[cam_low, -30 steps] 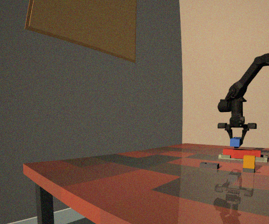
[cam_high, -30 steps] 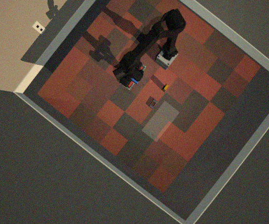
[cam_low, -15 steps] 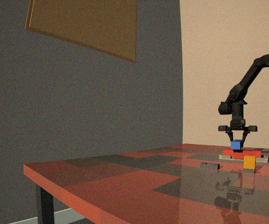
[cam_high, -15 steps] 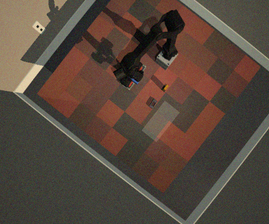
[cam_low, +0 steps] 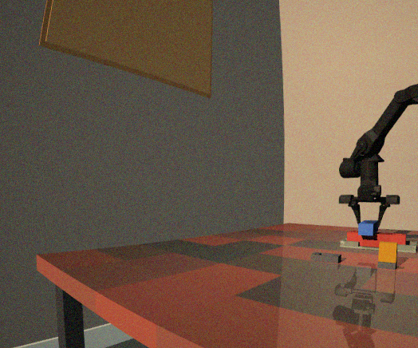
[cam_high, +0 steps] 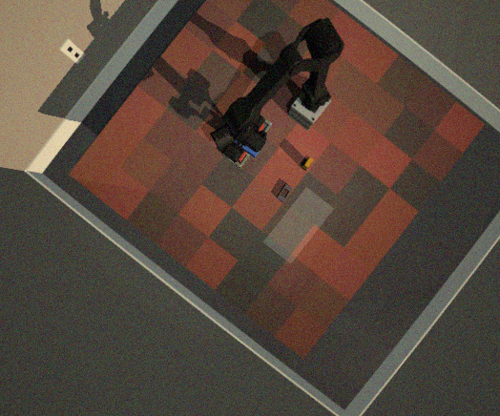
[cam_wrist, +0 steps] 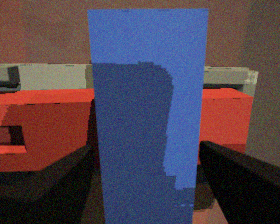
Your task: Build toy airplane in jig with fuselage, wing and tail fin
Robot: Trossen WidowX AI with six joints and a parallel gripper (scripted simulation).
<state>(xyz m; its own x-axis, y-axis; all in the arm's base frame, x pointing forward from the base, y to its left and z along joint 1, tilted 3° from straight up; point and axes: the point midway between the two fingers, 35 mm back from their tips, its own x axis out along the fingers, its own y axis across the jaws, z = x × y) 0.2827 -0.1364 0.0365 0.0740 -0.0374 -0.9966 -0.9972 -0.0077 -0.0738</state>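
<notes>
The red fuselage (cam_high: 262,127) (cam_low: 388,238) (cam_wrist: 46,125) lies in the grey jig (cam_low: 410,248) (cam_wrist: 46,75). The blue wing (cam_high: 251,152) (cam_low: 368,227) (cam_wrist: 146,100) sits on top of the fuselage, across it. My gripper (cam_low: 369,223) (cam_wrist: 146,170) straddles the wing from above with its fingers open; in the wrist view a small gap shows beside the right finger. The yellow tail fin (cam_high: 307,162) (cam_low: 388,251) stands upright on a small grey stand, on the table in front of the jig, apart from the gripper.
A small dark grey block (cam_high: 282,190) (cam_low: 325,257) lies on the table near the tail fin. The arm's base (cam_high: 308,112) stands to the right of the jig. The table's left edge (cam_low: 97,287) is far from the parts.
</notes>
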